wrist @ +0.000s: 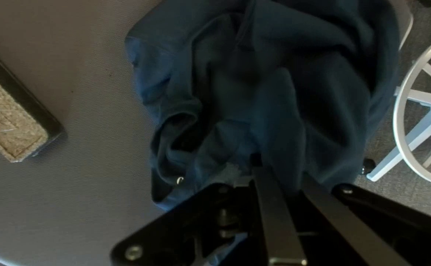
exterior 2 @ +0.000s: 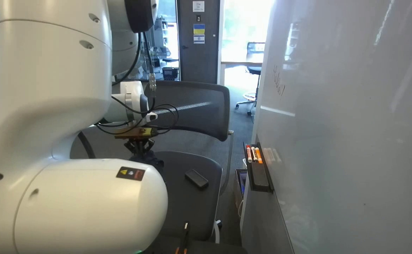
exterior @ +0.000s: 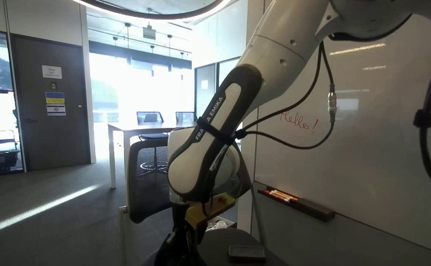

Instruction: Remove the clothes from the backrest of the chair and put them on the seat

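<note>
The clothes are a crumpled dark blue garment [wrist: 233,92] in the wrist view, lying bunched on the grey chair seat [wrist: 97,192]. In the exterior views the garment shows as a dark bundle [exterior: 178,256] [exterior 2: 151,160] under the gripper, partly hidden. My gripper [wrist: 281,177] points down at the seat, its fingers close together with a fold of the garment between them. The gripper also shows in both exterior views [exterior: 182,238] [exterior 2: 140,150]. The mesh backrest [exterior 2: 195,106] [exterior: 150,188] has no cloth on its visible part; the arm hides some of it.
A dark eraser with a tan face [wrist: 12,114] lies on the seat beside the garment; it also shows in both exterior views [exterior 2: 196,178] [exterior: 246,253]. A whiteboard [exterior 2: 340,123] with a marker tray [exterior 2: 260,176] stands beside the chair. A white-legged base [wrist: 424,99] stands beyond the seat edge.
</note>
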You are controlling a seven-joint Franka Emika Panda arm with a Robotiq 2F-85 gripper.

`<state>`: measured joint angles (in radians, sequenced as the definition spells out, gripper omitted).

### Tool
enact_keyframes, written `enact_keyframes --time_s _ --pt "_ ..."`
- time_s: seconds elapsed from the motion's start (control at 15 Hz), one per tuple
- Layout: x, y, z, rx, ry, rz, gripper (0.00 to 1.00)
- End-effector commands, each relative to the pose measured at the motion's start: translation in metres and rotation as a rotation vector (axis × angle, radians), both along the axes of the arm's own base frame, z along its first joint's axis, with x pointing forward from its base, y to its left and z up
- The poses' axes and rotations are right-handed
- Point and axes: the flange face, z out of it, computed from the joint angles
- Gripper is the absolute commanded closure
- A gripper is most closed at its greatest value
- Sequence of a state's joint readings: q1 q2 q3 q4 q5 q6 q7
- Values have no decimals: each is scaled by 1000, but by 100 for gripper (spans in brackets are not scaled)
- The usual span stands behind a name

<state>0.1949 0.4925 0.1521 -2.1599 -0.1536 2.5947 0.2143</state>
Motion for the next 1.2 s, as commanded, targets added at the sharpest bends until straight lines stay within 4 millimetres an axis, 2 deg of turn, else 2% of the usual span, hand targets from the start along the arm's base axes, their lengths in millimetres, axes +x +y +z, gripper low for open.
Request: enact_keyframes --time_s 0.0,0.13,0.27,0.53,0.73,0.93,1.13 --pt "29 -7 -23 7 13 -41 69" --pt "31 -16 -14 13 12 -76 65" --pt "24 -26 9 14 21 -115 50" --pt "-1 -59 72 -51 79 -186 22" --pt "-16 -84 128 -124 88 -235 1" --pt "-33 -101 191 -137 69 -272 0" --pt "-50 -116 258 -94 -24 -321 0"
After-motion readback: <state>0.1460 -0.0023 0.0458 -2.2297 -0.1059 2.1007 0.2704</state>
